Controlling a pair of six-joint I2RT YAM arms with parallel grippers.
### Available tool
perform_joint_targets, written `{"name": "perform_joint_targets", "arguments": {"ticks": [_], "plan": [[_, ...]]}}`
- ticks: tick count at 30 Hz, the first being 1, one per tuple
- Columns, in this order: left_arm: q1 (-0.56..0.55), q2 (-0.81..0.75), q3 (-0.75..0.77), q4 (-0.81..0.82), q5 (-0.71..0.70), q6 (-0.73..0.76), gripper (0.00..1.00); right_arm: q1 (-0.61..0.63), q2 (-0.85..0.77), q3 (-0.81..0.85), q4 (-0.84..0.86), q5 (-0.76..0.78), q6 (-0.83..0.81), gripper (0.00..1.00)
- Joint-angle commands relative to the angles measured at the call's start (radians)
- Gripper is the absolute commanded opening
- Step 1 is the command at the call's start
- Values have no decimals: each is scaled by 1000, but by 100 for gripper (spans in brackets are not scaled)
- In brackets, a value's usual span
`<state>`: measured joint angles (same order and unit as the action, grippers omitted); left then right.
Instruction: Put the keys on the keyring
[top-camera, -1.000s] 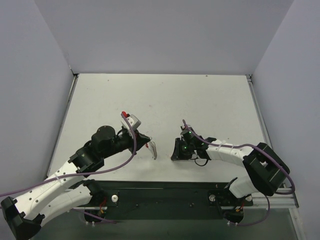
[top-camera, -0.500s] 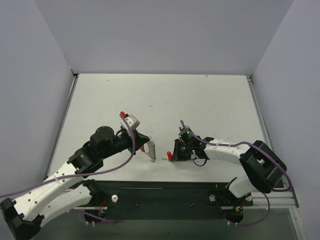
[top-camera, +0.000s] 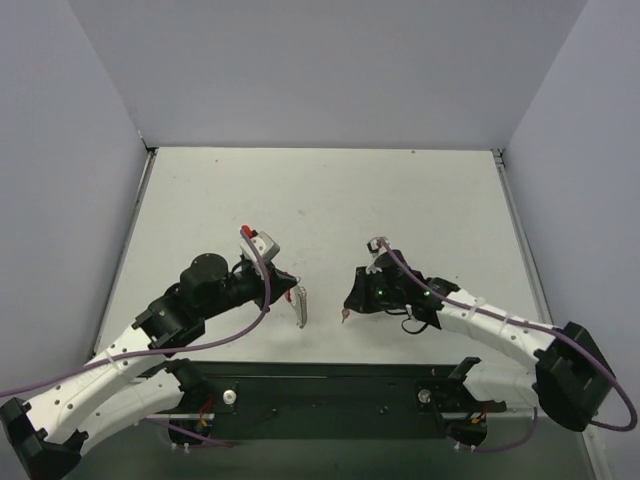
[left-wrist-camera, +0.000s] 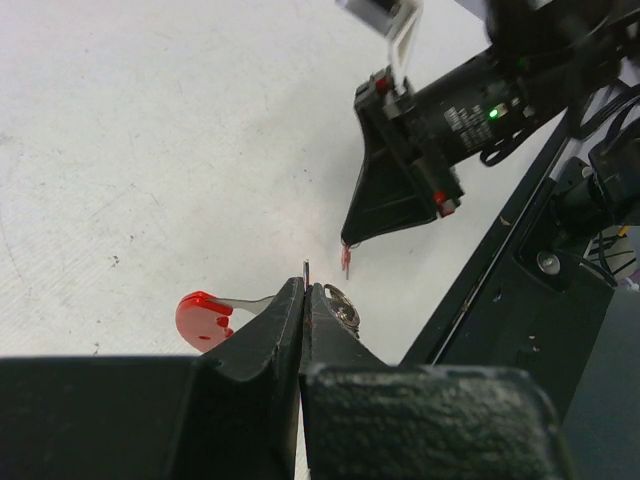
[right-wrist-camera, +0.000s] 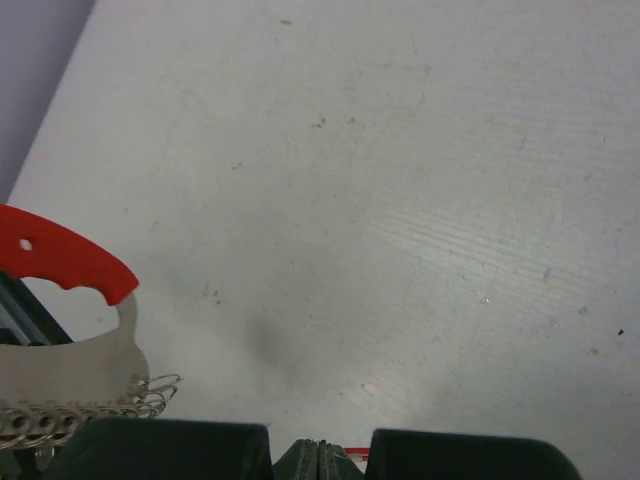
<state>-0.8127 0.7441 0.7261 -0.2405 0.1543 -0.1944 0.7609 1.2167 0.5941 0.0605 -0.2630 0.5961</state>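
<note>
My left gripper (top-camera: 296, 300) (left-wrist-camera: 305, 290) is shut on the keyring: a red curved piece (left-wrist-camera: 200, 318), a thin flat silver blade (left-wrist-camera: 306, 270) seen edge-on between the jaws, and a bunched silver link chain (left-wrist-camera: 342, 307). It hangs well above the table. The right wrist view shows the same red piece (right-wrist-camera: 62, 258), blade (right-wrist-camera: 75, 355) and chain (right-wrist-camera: 85, 412) at its left edge. My right gripper (top-camera: 347, 308) (right-wrist-camera: 320, 448) faces it a short gap away, shut on a small thin red-tipped piece (left-wrist-camera: 346, 258) (top-camera: 343, 316). I cannot tell whether that piece is a key.
The white table (top-camera: 320, 200) spreads beyond both grippers to grey walls. The black base rail (top-camera: 330, 385) runs along the near edge, just below both grippers; it also shows in the left wrist view (left-wrist-camera: 540, 300).
The right arm has stretched out to the right, its gripper staying near the same spot with the red tip now showing below it. The left gripper has stayed nearly still with its load.
</note>
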Motion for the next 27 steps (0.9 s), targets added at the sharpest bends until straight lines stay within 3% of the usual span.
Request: {"name": "perform_joint_targets", "arguments": {"ticks": [1, 8, 10, 17, 27], "plan": [[-6, -17, 55, 13, 42, 41, 0, 0, -144, 41, -14, -38, -154, 0], [-6, 29, 105, 3, 229, 104, 0, -20, -293, 102, -47, -286, -375, 0], [-8, 43, 116, 1, 272, 119, 0, -35, -331, 110, -34, -435, -409, 0], [-22, 40, 134, 12, 314, 156, 0, -84, -395, 179, 6, -741, -381, 0], [-43, 29, 157, 6, 179, 173, 0, -87, -384, 234, -57, -754, -392, 0]]}}
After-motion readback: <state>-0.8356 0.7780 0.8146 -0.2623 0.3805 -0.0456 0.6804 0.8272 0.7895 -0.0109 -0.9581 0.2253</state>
